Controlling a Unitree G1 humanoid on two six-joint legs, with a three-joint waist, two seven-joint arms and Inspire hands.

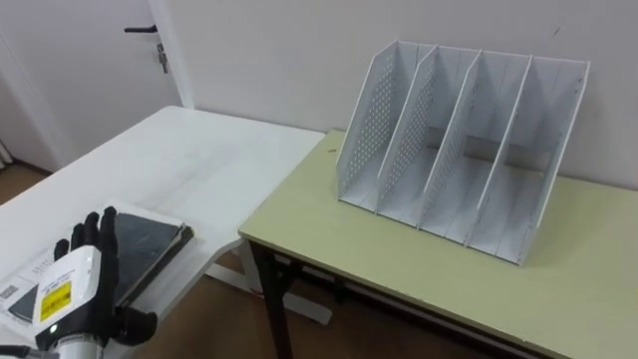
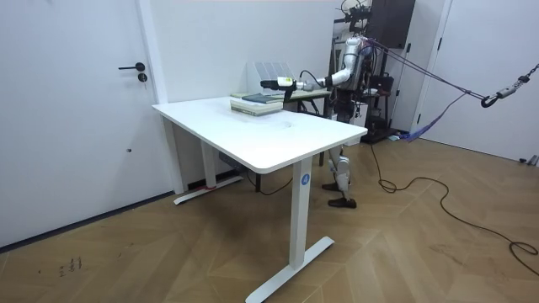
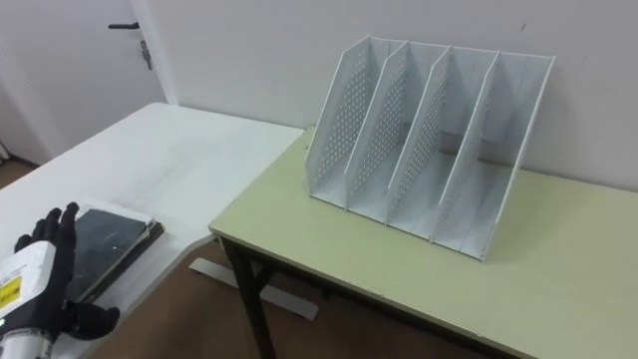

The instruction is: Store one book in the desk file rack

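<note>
Black fingers of the left hand (image 1: 78,289) are straight and a little apart, with the thumb out to the side. It holds nothing. Its fingertips are over the far left part of the book (image 1: 145,242); I cannot tell if they touch it. The book has a dark, shiny cover and lies flat on other books (image 1: 25,284) on the white desk (image 1: 199,160). Farther off, on the pale green desk (image 1: 399,259), stands the white file rack (image 1: 459,140), with four slots and little holes in its walls.
</note>
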